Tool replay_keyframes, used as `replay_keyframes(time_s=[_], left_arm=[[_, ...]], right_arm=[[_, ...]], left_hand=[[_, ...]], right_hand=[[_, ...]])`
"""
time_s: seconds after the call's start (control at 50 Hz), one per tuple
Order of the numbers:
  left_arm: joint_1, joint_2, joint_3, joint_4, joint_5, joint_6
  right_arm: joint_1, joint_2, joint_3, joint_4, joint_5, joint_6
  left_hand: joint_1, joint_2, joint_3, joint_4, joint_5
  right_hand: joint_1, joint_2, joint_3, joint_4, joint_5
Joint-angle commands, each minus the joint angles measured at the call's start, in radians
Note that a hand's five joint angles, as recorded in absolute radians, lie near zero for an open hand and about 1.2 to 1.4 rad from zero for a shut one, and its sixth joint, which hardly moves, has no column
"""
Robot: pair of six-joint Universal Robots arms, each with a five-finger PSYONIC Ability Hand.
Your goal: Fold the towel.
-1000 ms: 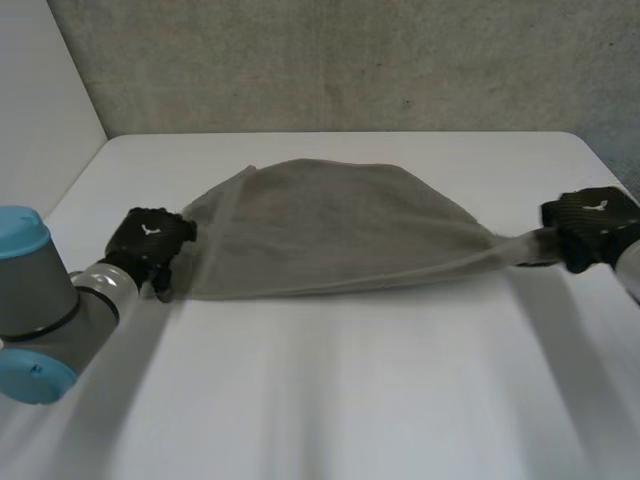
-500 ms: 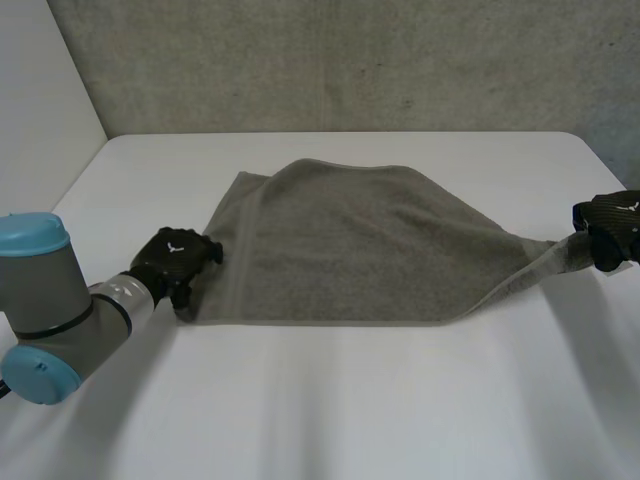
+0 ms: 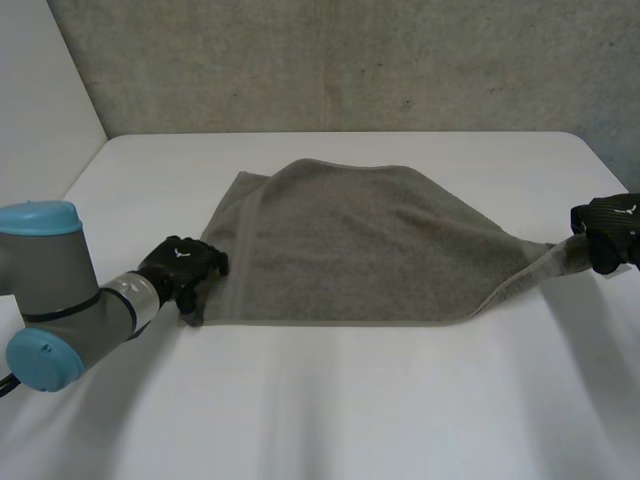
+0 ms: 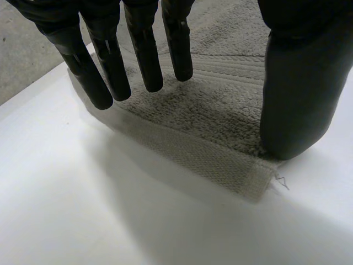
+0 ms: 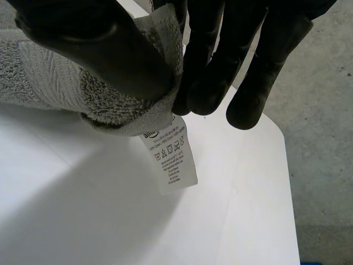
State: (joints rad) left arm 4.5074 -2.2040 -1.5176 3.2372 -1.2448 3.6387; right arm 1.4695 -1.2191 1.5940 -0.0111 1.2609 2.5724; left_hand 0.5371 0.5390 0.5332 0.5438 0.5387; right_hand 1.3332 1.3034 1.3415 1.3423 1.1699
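Observation:
A grey towel (image 3: 360,245) lies spread on the white table (image 3: 400,410), with its far-left edge folded over. My left hand (image 3: 185,268) rests at the towel's near-left corner. In the left wrist view its fingers (image 4: 143,55) are straight just above the cloth (image 4: 215,105) and its thumb (image 4: 298,88) touches the towel beside the corner (image 4: 251,179). My right hand (image 3: 612,232) holds the right corner, drawn out into a taut point. In the right wrist view its thumb and fingers (image 5: 220,61) pinch the bunched corner (image 5: 49,77), and a white care label (image 5: 171,157) hangs below.
A grey wall (image 3: 350,60) runs behind the table's far edge. The table's right edge lies just beyond my right hand, with grey floor (image 5: 325,138) past it. Bare tabletop stretches across the near side.
The towel has moved nearer and settled flatter on the table. My left hand has moved nearer and a little right. My right hand has moved right.

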Motion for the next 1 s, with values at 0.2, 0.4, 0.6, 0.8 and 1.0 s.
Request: replay_keyframes(time_s=[0.2,0.4,0.6,0.8,1.0], left_arm=[[-0.019,0.023,0.008,-0.043,-0.015,-0.005],[-0.019,0.02,0.013,-0.047,-0.016,0.001],[-0.019,-0.011,0.047,-0.043,-0.019,0.001],[-0.024,-0.043,0.1,-0.042,-0.059,0.003],[-0.036,-0.062,0.125,-0.04,-0.061,0.003]], right_arm=[[0.0,0.017,0.0,-0.001,-0.001,-0.001],[0.0,0.017,0.001,-0.001,-0.001,-0.001],[0.0,0.018,0.006,-0.003,-0.001,-0.003],[0.0,0.018,0.008,-0.004,-0.003,-0.003],[0.0,0.018,0.008,-0.004,-0.003,-0.003]], left_hand=[[-0.059,-0.061,-0.056,-0.066,-0.236],[-0.068,-0.07,-0.064,-0.075,-0.244],[-0.059,-0.061,-0.056,-0.066,-0.236],[-0.013,-0.014,-0.009,-0.019,-0.189],[0.131,0.129,0.135,0.124,-0.045]], right_hand=[[0.063,0.093,0.055,0.054,0.052],[0.063,0.093,0.055,0.054,0.052],[0.063,0.093,0.055,0.054,0.052],[0.063,0.093,0.055,0.054,0.052],[0.063,0.093,0.055,0.054,0.052]])
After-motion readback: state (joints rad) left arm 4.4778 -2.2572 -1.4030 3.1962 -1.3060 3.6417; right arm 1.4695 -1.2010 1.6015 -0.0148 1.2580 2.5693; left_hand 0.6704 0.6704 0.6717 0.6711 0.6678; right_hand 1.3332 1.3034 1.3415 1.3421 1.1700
